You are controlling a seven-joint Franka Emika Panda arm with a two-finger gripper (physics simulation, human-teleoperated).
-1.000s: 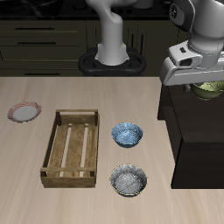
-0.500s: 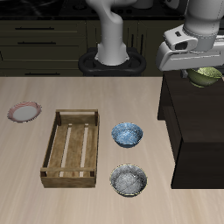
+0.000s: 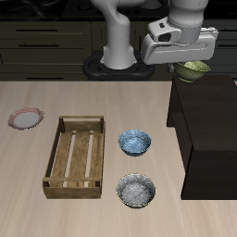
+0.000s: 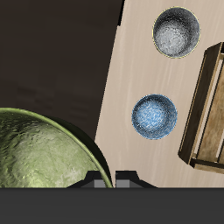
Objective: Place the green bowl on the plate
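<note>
The green bowl (image 3: 194, 69) hangs in the air under the end effector (image 3: 192, 63), above the dark block that stands along one side edge of the surface (image 3: 28, 176), toward the back. The bowl is round, so it has no long axis to speak of; in the exterior view it sits roughly upright, its opening facing up and a little toward the camera. The end effector is clenched on the bowl's rim: the wrist view shows the green bowl (image 4: 44, 153) with its rim between the fingertips, its mottled pale inside filling much of that picture. The fingertips themselves show at the bottom of the wrist view. The plate (image 3: 26, 118) lies flat near the opposite side edge of the surface, well apart from the bowl, and only the exterior view shows it. Between them the wooden slatted tray (image 3: 76, 155) lies with its long axis running from the back toward the front edge. The blue-patterned bowl (image 3: 134, 142) stands just beside the tray, and the grey speckled bowl (image 3: 136, 191) stands nearer the front edge. The wrist view also takes in the blue-patterned bowl (image 4: 154, 116), the grey speckled bowl (image 4: 176, 32) and an edge of the tray (image 4: 206, 105), all seen from straight above.
</note>
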